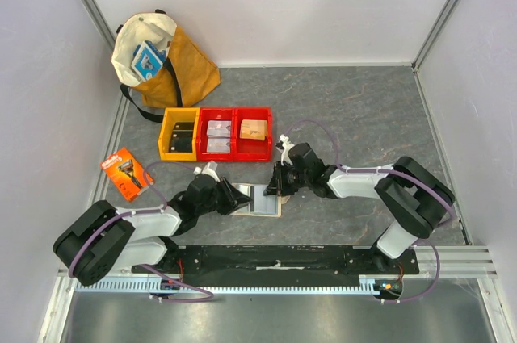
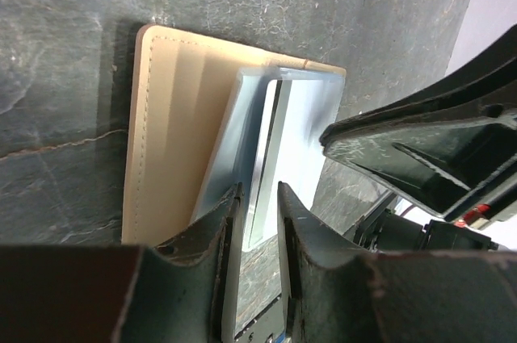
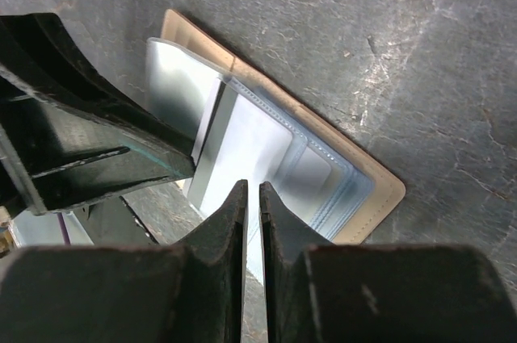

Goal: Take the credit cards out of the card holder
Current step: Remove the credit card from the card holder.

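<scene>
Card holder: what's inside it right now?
The open beige-tan folding card holder shows stacked pale blue-grey clear plastic sleeves, one raised between the fingers of the left claw. No card face is identifiable. A white card with a dark stripe shows in a clear sleeve.

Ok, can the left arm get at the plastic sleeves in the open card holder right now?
Likely yes: the left gripper straddles a raised sleeve edge, jaws slightly apart, nothing blocking.
</scene>
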Robot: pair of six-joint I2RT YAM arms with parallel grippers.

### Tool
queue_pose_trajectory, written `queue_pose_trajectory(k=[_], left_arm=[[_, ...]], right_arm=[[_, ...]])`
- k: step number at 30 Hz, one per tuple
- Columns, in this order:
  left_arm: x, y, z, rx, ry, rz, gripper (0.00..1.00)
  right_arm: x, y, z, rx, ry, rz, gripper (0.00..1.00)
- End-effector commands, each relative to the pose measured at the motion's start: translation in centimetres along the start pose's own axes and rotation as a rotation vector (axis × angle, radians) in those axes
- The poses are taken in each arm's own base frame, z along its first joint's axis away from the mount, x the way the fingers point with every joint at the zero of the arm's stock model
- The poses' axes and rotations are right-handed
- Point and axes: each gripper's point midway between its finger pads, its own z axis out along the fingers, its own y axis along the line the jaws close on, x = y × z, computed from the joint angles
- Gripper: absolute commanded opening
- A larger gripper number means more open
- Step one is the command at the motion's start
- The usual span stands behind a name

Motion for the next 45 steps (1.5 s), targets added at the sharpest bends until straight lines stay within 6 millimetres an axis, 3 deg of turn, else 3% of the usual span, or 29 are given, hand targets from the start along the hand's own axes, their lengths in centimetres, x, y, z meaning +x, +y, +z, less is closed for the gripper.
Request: queue_pose_trajectory(k=[1, 12, 24, 37, 45], left_arm=[[-1.2, -1.7, 0.1, 0.046, -0.033, 0.046, 0.3], [-2.1, -1.5, 0.1, 0.042, -0.036, 0.049, 0.27], [-2.9, -2.0, 1.2, 0.062, 0.014, 0.064, 0.23], [-3.3, 0.5, 2.0, -0.024, 0.024, 0.037, 0.25], [-3.2, 0.5, 2.3, -0.019, 0.034, 0.043, 0.24]], right_arm=[[-0.9, 0.4, 0.7, -0.018, -0.013, 0.002, 0.16], [1.2, -2.0, 0.9, 0.057, 0.043, 0.021, 0.13], [1.7, -2.4, 1.0, 0.067, 0.067, 0.012, 0.13], [1.8, -2.5, 0.8, 0.075, 0.071, 0.002, 0.13], [1.8, -2.6, 0.8, 0.076, 0.07, -0.003, 0.13]])
